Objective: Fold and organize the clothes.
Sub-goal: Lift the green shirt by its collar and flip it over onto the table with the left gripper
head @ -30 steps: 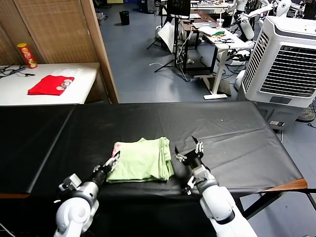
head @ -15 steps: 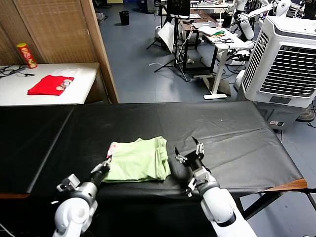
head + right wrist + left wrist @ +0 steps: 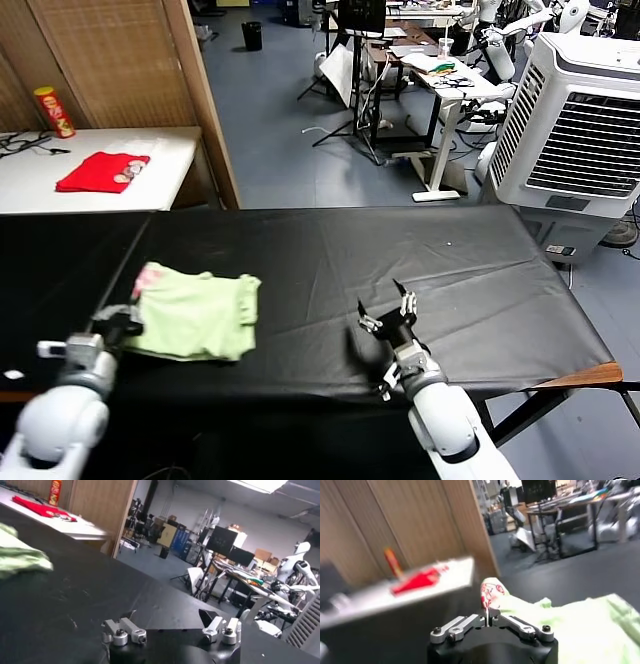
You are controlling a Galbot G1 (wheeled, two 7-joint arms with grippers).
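The pale lime-green T-shirt [image 3: 195, 315] lies folded on the black table [image 3: 400, 250], left of the middle. Its pinkish printed patch [image 3: 150, 280] is at the left end. My left gripper [image 3: 125, 322] is shut on the shirt's left edge beside that patch. In the left wrist view the closed gripper [image 3: 487, 617] pinches the fabric, with the patch [image 3: 491, 592] just beyond and the shirt [image 3: 580, 625] spread alongside. My right gripper [image 3: 385, 305] is open and empty over bare table, well right of the shirt. In the right wrist view it [image 3: 167, 617] stands open, with the shirt [image 3: 20, 557] far off.
A red garment [image 3: 102, 171] and a red can [image 3: 53, 111] sit on a white side table [image 3: 160, 190] at the back left, beside a wooden partition [image 3: 200, 90]. A white air cooler [image 3: 580, 120] stands at the right. The table's front edge is near both grippers.
My left gripper has dragged the folded shirt leftward across the table, from beside the right gripper to the left part. The right gripper has stayed open in nearly the same place.
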